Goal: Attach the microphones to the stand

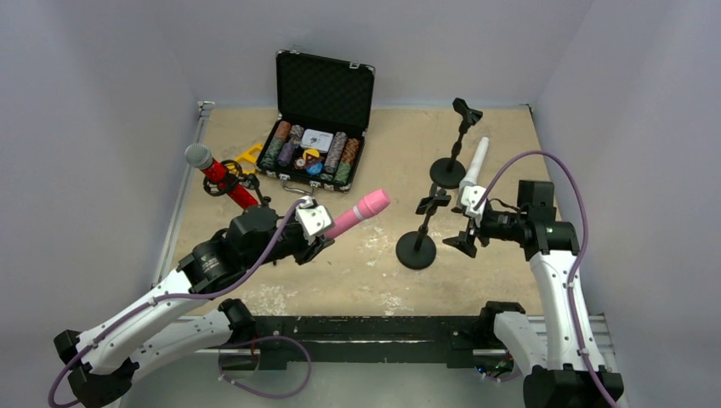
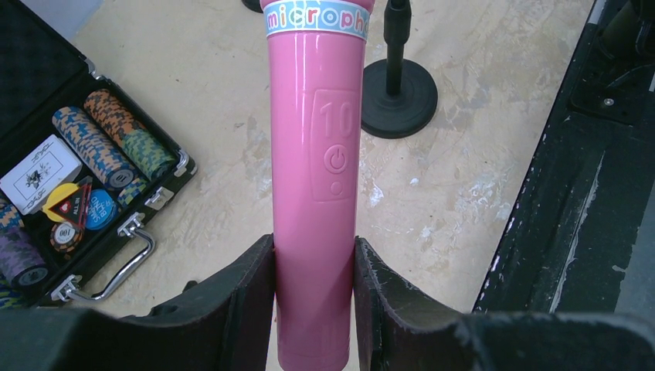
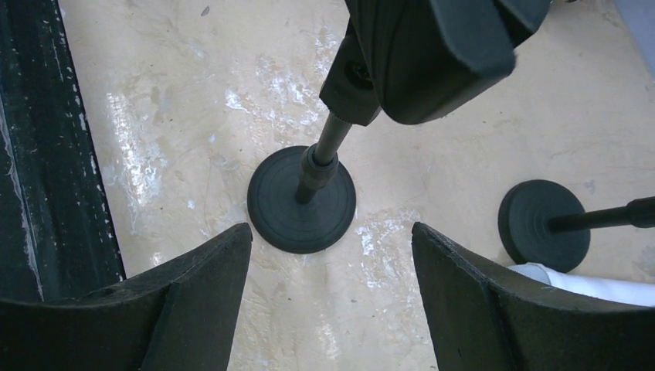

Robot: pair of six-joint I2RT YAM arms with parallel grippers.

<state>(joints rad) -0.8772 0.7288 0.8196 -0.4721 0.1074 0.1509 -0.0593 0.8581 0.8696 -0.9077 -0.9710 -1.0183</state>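
Note:
My left gripper [image 1: 323, 238] [image 2: 314, 247] is shut on the lower handle of the all-pink microphone [image 1: 361, 212] [image 2: 317, 154], holding it above the table with its head towards the near stand [image 1: 417, 246] [image 2: 398, 85]. My right gripper [image 1: 463, 242] [image 3: 332, 232] is open and holds nothing. It hovers just right of that stand, with the stand's clip [image 3: 432, 54] beside it. The white microphone [image 1: 476, 161] [image 3: 571, 282] shows beside the far stand [image 1: 448, 170] [image 3: 541, 224], whose clip is empty. The glittery red microphone [image 1: 219, 174] sits tilted at the left among black stand parts.
An open black case [image 1: 315, 144] [image 2: 116, 224] of poker chips stands at the back middle, with a yellow piece [image 1: 249, 157] to its left. A black rail [image 1: 357, 331] [image 3: 46, 154] runs along the near table edge. Grey walls close in the sides and back.

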